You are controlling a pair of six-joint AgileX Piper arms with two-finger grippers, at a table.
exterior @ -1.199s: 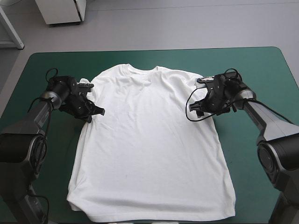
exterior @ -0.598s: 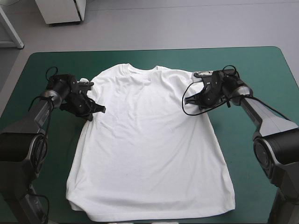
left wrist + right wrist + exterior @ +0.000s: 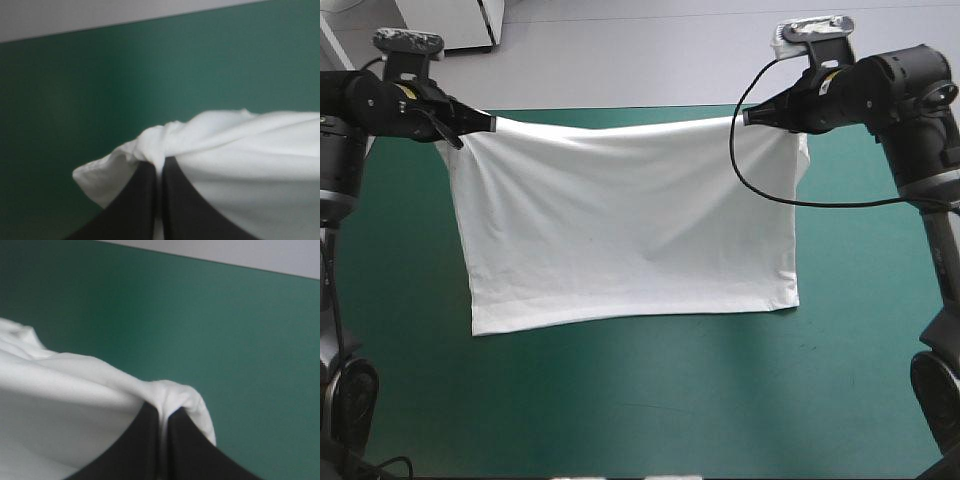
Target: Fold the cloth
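The white T-shirt (image 3: 630, 230) is lifted off the table and hangs as a broad sheet between both raised arms, its top edge stretched almost straight. My left gripper (image 3: 470, 124) is shut on the T-shirt's upper left corner. My right gripper (image 3: 750, 117) is shut on the upper right corner. In the left wrist view the black fingers meet in a point (image 3: 159, 167) with bunched white cloth (image 3: 260, 165) pinched at the tip. The right wrist view shows the same: the gripper (image 3: 164, 416) shut, with the cloth (image 3: 50, 405) folded over its tip.
The teal-green table cover (image 3: 640, 400) spreads below and in front of the hanging shirt. Its far edge runs just behind the shirt's top edge.
Earlier the T-shirt lay flat with both grippers low at its sleeves. The right gripper shut on it, and both arms have since risen, lifting the shirt into a hanging sheet.
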